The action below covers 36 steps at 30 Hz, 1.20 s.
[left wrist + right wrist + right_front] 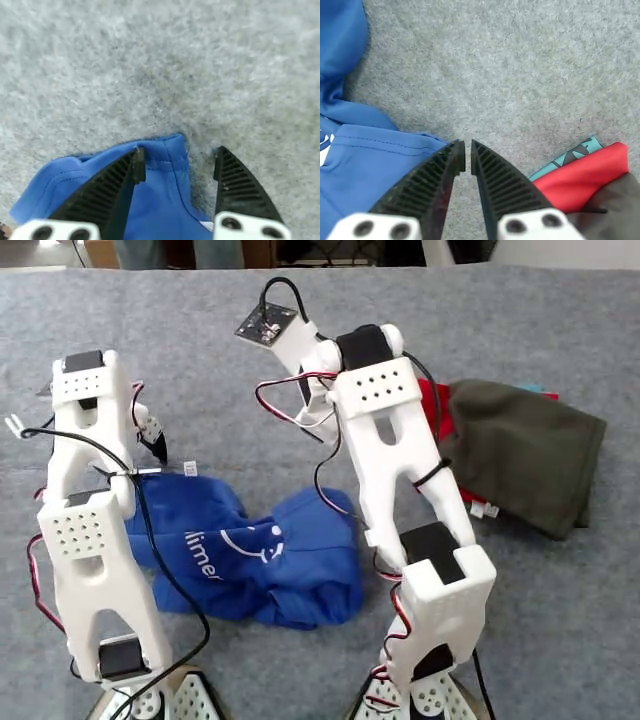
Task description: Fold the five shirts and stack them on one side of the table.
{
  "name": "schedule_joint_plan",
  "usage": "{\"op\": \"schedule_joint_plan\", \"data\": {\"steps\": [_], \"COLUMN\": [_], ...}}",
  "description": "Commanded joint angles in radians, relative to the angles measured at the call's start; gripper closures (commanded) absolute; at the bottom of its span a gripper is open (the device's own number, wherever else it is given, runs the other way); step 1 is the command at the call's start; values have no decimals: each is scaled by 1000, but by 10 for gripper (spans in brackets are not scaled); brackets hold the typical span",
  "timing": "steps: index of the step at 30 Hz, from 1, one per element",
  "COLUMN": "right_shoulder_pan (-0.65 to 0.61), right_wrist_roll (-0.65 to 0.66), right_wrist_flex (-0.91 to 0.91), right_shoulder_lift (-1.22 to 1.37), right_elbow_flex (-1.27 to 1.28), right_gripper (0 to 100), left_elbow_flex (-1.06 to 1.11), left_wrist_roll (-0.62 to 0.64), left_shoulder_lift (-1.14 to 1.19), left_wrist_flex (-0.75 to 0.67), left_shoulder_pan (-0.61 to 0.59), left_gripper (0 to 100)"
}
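Blue shirt [300, 570]: crumpled, unfolded, on the table [200, 320] between the arms; folded stack [525, 450], olive on top, at the right side. Left jaws part open astride a blue corner, gripping nothing; right jaws almost closed, empty, beside the blue hem. Step judged: folding the blue shirt; next, the left jaws must close on that corner.

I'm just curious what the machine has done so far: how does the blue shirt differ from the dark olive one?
The blue shirt lies rumpled in a heap; the olive shirt is folded flat. The blue one lies alone, the olive one tops a red shirt. The blue one bears white print; the olive one looks plain. Both are on the grey table.
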Motion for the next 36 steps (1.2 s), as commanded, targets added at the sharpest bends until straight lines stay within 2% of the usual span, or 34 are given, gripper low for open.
{"op": "schedule_joint_plan", "data": {"steps": [1,5,9,16,23,26,31,36], "right_shoulder_pan": [11,11,11,11,11,11,11,25], "right_wrist_roll": [8,8,8,8,8,8,8,8], "right_wrist_flex": [-11,-11,-11,-11,-11,-11,-11,-11], "right_shoulder_lift": [-4,-4,-4,-4,-4,-4,-4,-4], "right_elbow_flex": [-33,-33,-33,-31,-30,-30,-30,-35], "right_gripper": [966,966,966,966,966,966,966,966], "left_elbow_flex": [-42,-67,-67,-74,-213,-231,-254,-466], "left_wrist_roll": [6,11,37,34,-55,-103,-115,-183], "left_shoulder_lift": [23,81,132,143,143,144,143,141], "left_wrist_flex": [-6,-3,-8,-3,49,48,49,72], "left_shoulder_pan": [-2,-12,-39,-45,-35,-4,15,12], "left_gripper": [762,769,845,874,919,973,971,971]}}
